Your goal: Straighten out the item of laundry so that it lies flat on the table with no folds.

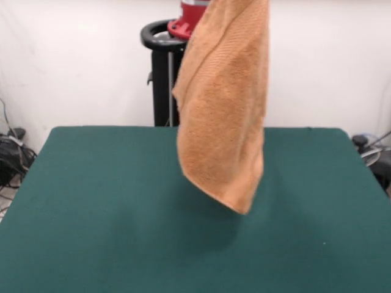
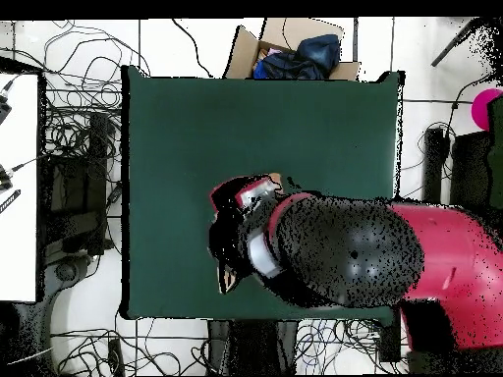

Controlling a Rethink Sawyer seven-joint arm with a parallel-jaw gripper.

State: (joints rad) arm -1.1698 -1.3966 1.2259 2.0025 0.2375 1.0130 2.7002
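The item of laundry (image 1: 223, 110), an orange-tan terry towel, hangs in the air over the middle of the dark green table (image 1: 91, 201). Its top runs out of the front view's upper edge, where the grip is hidden. It droops in a loose vertical fold, and its lowest corner hangs a little above the tabletop with a faint shadow beneath. In the overhead view the red and black arm (image 2: 344, 250) reaches over the table (image 2: 196, 128) from the right and covers the gripper. Only thin slivers of the towel (image 2: 229, 283) show beside the arm's end.
The black pedestal (image 1: 162, 73) stands behind the table. A cardboard box (image 2: 295, 54) with dark blue cloth sits just past one table edge. Cables (image 2: 79, 196) cover the floor on the left side, beside a white surface (image 2: 18, 187).
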